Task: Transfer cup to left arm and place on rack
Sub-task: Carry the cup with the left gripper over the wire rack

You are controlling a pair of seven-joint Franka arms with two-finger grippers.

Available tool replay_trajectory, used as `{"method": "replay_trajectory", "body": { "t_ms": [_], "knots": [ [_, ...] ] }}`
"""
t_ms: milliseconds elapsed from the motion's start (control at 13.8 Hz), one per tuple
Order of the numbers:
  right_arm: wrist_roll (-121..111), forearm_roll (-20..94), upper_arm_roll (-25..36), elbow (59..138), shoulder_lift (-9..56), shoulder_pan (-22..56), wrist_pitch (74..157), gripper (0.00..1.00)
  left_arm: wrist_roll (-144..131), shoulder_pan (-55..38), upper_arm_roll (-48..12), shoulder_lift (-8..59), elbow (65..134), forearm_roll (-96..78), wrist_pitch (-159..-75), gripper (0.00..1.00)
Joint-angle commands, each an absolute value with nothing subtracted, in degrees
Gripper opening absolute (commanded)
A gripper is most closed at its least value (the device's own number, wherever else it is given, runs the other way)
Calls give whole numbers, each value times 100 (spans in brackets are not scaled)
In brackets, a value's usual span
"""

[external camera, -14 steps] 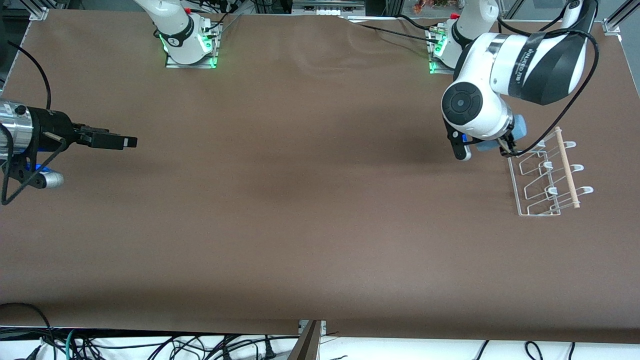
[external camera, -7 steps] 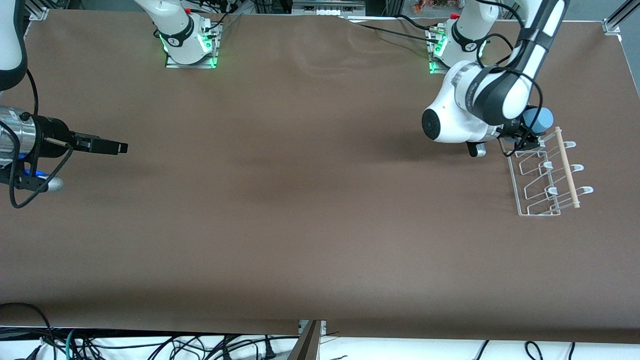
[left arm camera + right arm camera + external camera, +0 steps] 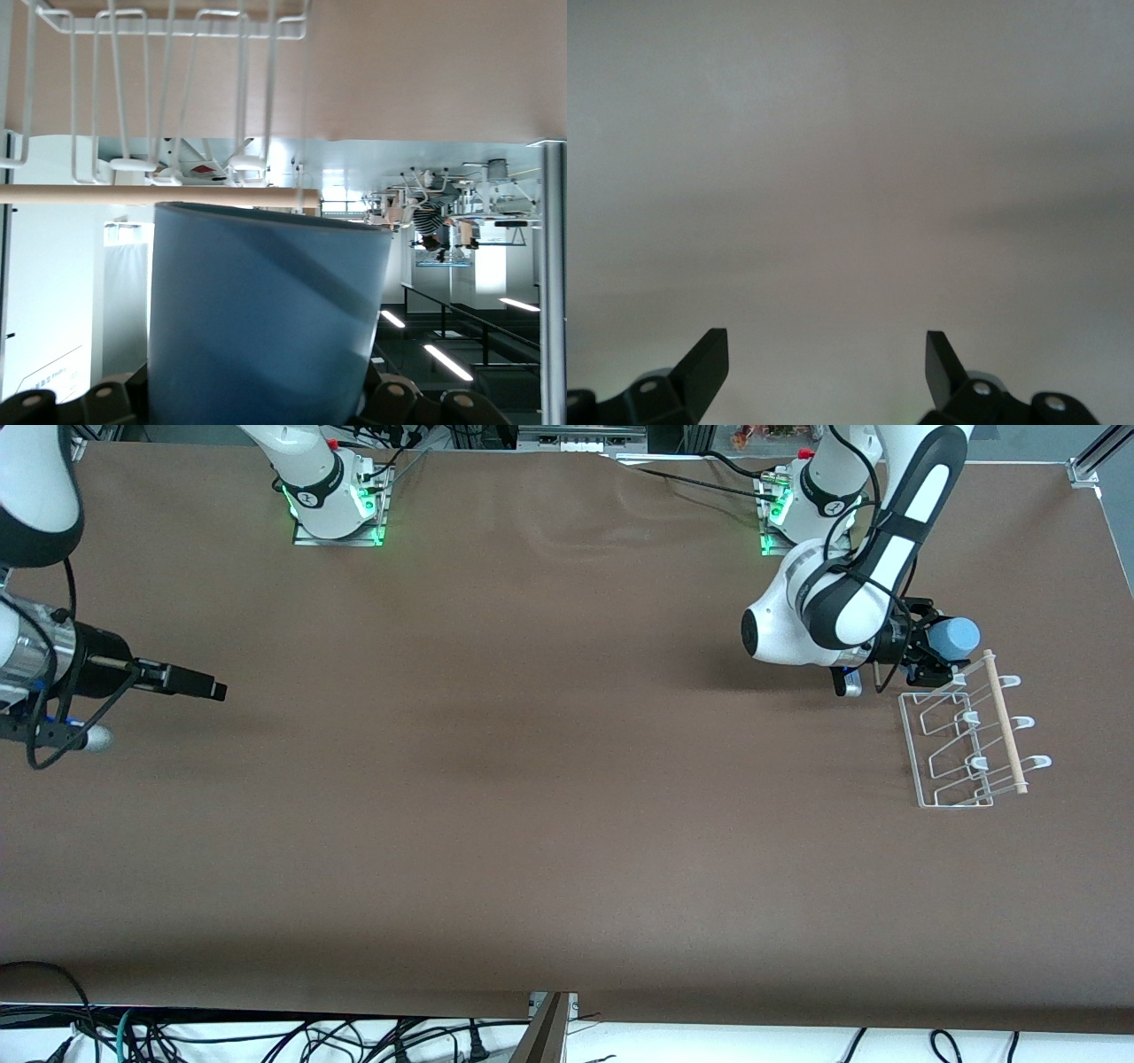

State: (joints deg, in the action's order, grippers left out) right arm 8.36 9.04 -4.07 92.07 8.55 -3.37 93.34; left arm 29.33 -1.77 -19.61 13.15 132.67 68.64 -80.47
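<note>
So the handover part looks done, we're into the placing step now. The left gripper [image 3: 932, 657] is hanging over the desk [image 3: 532, 779] right at the end of the rack [image 3: 967, 735] that's closest to the left arm's base, and its fingers are clamped on the cup [image 3: 957, 638], which is upside down with the closed bottom pointing up and the open rim down. In the left wrist view the cup [image 3: 266, 319] is filling the space between the fingers, with the wooden rod [image 3: 151, 195] and the wire loops [image 3: 133, 88] just past its tip. I can't quite tell if it's touching the rod yet, probably not.

Next move, I'd guess: line the cup up with a loop and slide it on before letting go.

The right gripper [image 3: 199, 685] is just waiting over the right arm's end of the desk, fingers spread wide and holding nothing.
</note>
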Motion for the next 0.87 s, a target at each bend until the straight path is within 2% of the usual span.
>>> {"method": "replay_trajectory", "body": {
  "t_ms": [0, 218, 509, 800],
  "knots": [
    [598, 599, -431, 10720, -200, -325, 10254, 99, 2900, 271, -1916, 1160, 13491, 7442, -8602, 0],
    [580, -95, -431, 10951, -352, -18, 10441, 99, 2900, 457, -1890, 1142, 13588, 7576, -8754, 0],
    [642, -255, -431, 10898, -421, 447, 10389, 99, 2445, 466, -1881, 1160, 13869, 7602, -8754, 0],
    [633, -202, -431, 10872, -475, 589, 10257, 99, 2303, 492, -1784, 1256, 13939, 7743, -8930, 0]
  ]
}}
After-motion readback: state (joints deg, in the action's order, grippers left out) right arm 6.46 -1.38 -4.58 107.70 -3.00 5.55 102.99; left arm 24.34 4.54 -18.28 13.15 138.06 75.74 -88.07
